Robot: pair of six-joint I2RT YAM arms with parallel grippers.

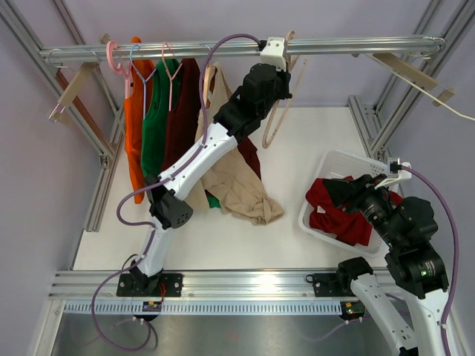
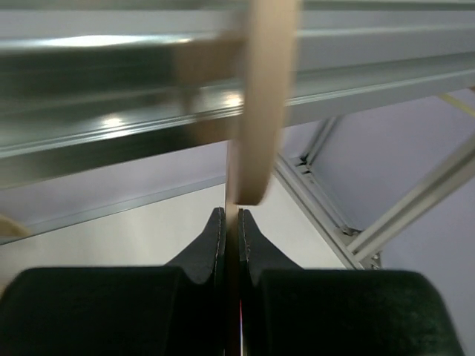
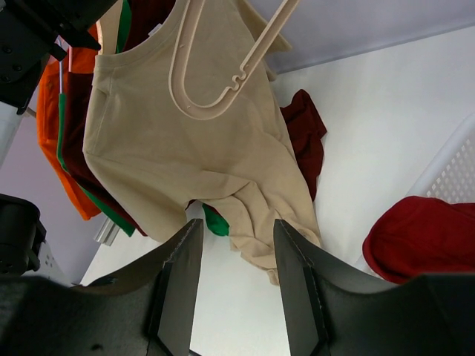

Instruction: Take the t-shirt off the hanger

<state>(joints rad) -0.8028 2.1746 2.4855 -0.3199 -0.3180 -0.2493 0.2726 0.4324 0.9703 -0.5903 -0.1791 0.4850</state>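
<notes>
My right gripper [image 3: 237, 230] hung near, jaws half apart and holding nothing, over the red clothes [image 1: 341, 219] in the basket [image 1: 349, 156] on the right. Farther off, mid-table, the beige t-shirt [image 1: 237, 185] drooped left of the hanger [image 2: 260, 111], its lower end crumpled on the table [image 1: 312, 126]. Farthest, my left gripper [image 2: 231, 215] was clamped on that hanger just under the rail [image 1: 223, 49]; the hanger's visible arm was bare.

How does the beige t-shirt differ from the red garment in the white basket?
The beige t-shirt hangs down from near the metal rail, its lower end bunched on the white table; the red garment lies crumpled in the white basket. The t-shirt is spread long; the red one is heaped. Both are soft fabric.
</notes>
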